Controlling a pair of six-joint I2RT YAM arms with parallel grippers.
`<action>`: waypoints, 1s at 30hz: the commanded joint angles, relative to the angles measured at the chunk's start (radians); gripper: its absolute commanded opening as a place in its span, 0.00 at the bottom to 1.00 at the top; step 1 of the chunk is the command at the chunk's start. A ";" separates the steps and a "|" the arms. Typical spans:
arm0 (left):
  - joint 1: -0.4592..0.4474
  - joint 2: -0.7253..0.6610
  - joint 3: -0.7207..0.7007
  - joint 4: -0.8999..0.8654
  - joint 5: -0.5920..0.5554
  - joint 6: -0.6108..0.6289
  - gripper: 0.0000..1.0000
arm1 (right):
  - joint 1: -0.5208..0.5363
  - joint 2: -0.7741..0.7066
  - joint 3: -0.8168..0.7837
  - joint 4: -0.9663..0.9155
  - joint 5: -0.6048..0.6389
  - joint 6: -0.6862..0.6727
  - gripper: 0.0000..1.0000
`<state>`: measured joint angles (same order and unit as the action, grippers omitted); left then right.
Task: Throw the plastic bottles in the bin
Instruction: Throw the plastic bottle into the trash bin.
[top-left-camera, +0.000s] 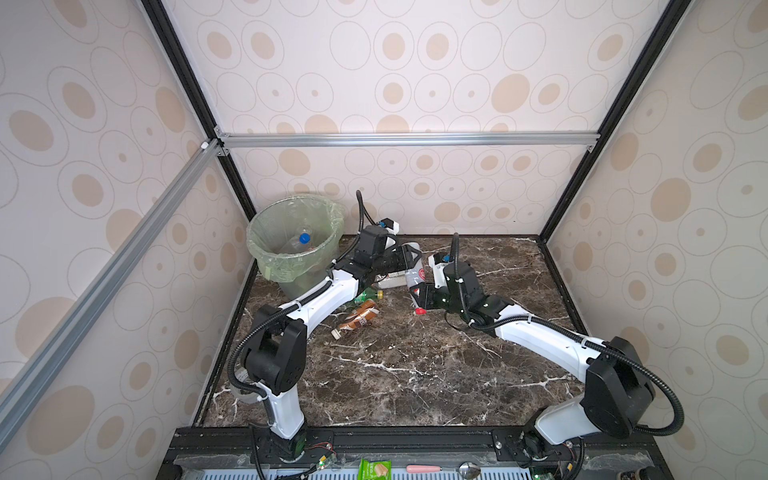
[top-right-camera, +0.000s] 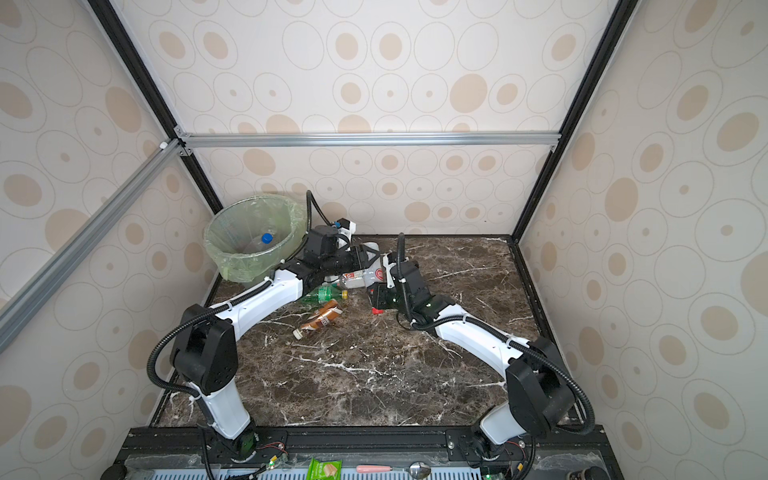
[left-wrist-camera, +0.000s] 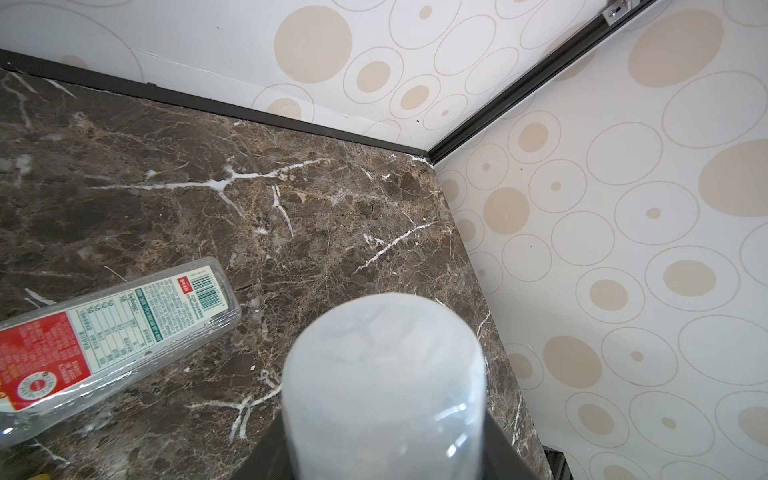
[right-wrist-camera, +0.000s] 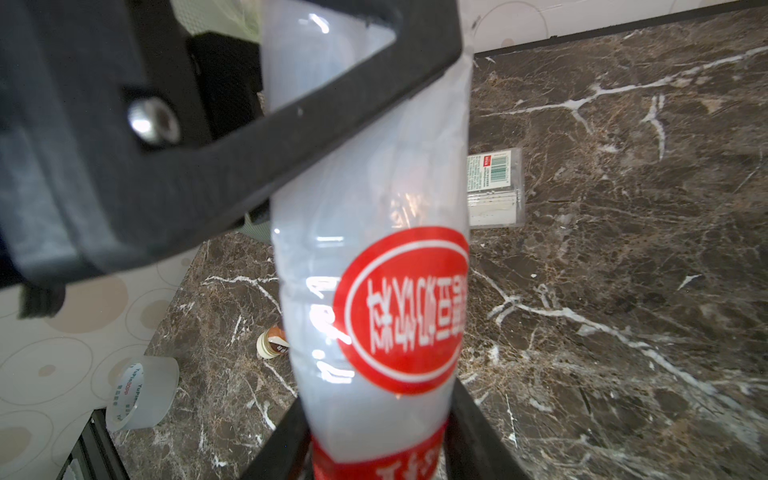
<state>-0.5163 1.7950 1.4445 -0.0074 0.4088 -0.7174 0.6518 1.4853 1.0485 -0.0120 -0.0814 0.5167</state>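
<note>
A clear plastic bottle with a red round label hangs between both grippers near the table's back. My left gripper is shut on its base end. At the capped end, my right gripper has its fingers against the bottle's sides. The bin stands at the back left, just left of my left wrist. A blue-capped bottle lies inside it. On the table lie a flat red-white labelled bottle, a green bottle and a brown-labelled bottle.
A roll of clear tape lies by the left wall near the table's edge. Patterned walls close in the back and both sides. On the front ledge rest a green packet and a pink-handled spoon.
</note>
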 joint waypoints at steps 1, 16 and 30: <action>-0.009 -0.028 0.036 -0.018 -0.022 0.034 0.48 | 0.010 -0.018 0.012 0.015 0.006 -0.023 0.50; -0.007 -0.034 0.086 -0.099 -0.086 0.104 0.50 | 0.011 -0.039 -0.003 0.009 0.013 -0.032 0.61; 0.049 -0.013 0.284 -0.266 -0.148 0.201 0.50 | 0.011 -0.077 0.050 -0.017 0.034 -0.082 0.73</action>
<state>-0.4889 1.7950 1.6543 -0.2146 0.2859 -0.5644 0.6563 1.4345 1.0580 -0.0204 -0.0635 0.4637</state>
